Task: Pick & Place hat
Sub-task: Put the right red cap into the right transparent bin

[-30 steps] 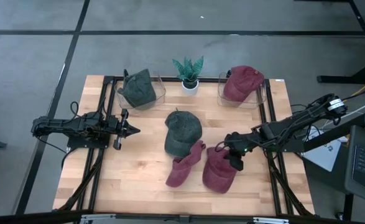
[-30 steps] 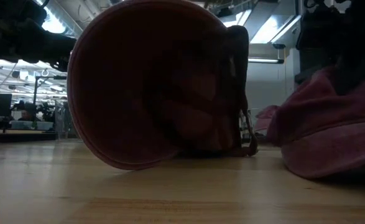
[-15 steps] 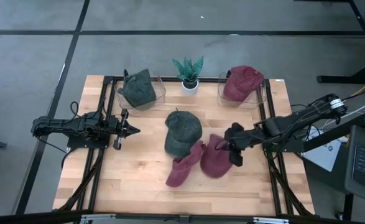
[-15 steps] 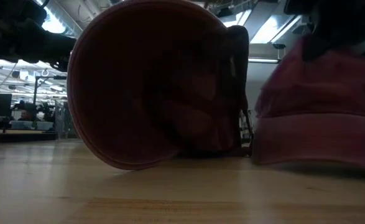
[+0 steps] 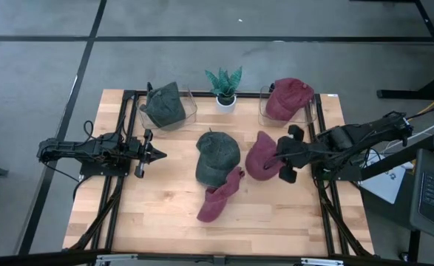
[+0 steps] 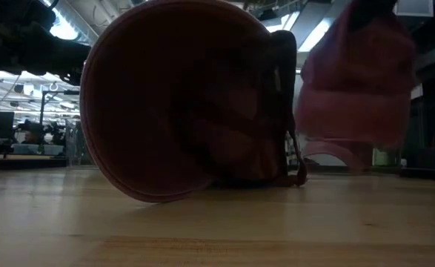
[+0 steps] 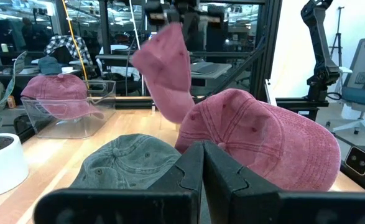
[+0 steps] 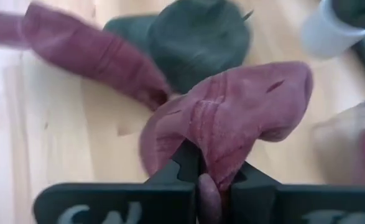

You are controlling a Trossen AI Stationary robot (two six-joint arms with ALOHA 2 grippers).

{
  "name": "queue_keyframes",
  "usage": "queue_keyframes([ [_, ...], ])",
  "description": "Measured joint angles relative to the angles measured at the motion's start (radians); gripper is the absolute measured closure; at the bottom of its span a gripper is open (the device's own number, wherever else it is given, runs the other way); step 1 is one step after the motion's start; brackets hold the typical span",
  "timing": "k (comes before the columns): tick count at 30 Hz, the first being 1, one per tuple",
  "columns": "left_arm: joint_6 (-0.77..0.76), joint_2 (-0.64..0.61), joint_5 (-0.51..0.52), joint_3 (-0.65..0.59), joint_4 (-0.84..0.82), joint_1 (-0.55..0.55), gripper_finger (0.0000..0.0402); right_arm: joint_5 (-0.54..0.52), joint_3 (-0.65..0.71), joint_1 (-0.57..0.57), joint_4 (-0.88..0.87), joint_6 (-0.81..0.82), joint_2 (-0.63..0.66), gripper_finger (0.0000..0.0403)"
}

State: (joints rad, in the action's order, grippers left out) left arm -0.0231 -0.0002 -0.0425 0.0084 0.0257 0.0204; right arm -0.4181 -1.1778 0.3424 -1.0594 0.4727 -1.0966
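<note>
My right gripper (image 5: 282, 156) is shut on a maroon hat (image 5: 262, 155) above the table's middle right; the low view shows that hat (image 6: 354, 78) in the air. A second maroon hat (image 5: 220, 196) lies on the table toward the near edge and fills the low view (image 6: 180, 104). A green hat (image 5: 217, 157) rests flat at the centre, touching it. My left gripper (image 5: 156, 154) waits shut at the table's left; its wrist view shows its fingers (image 7: 204, 171) together. My right gripper pinches a bunched fold of the maroon hat's cloth at its edge (image 8: 212, 163) between the two fingers. The fingers come from the table's right, slanting down. The hat hangs below the gripper (image 7: 168, 68), lifted clear of the table.
Two clear bins stand along the far edge: the left bin (image 5: 189, 100) holds a green hat, the right bin (image 5: 263, 103) a maroon one. A small potted plant (image 5: 224, 85) sits between them. Bare wood lies at the near left and near right.
My right gripper has risen and moved toward the far edge, staying shut on the maroon hat. The hat lay on the table near the other maroon hat a second ago; now it is lifted clear and hangs beside the green hat.
</note>
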Motion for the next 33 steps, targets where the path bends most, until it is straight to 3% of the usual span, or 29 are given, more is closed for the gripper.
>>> queue_keyframes([
  [11,0.000,0.000,0.000,0.000,0.000,0.000,0.0396,-0.143,-0.229,-0.070,-0.115,-0.181,0.000,0.0392],
  [22,0.000,0.000,0.000,0.000,0.000,0.000,0.0396,-0.228,-0.398,-0.295,-0.159,-0.507,0.000,0.0392],
  [33,0.000,0.000,0.000,0.000,0.000,0.000,0.0396,-0.272,-0.434,-0.538,-0.160,-0.729,0.000,0.0392],
])
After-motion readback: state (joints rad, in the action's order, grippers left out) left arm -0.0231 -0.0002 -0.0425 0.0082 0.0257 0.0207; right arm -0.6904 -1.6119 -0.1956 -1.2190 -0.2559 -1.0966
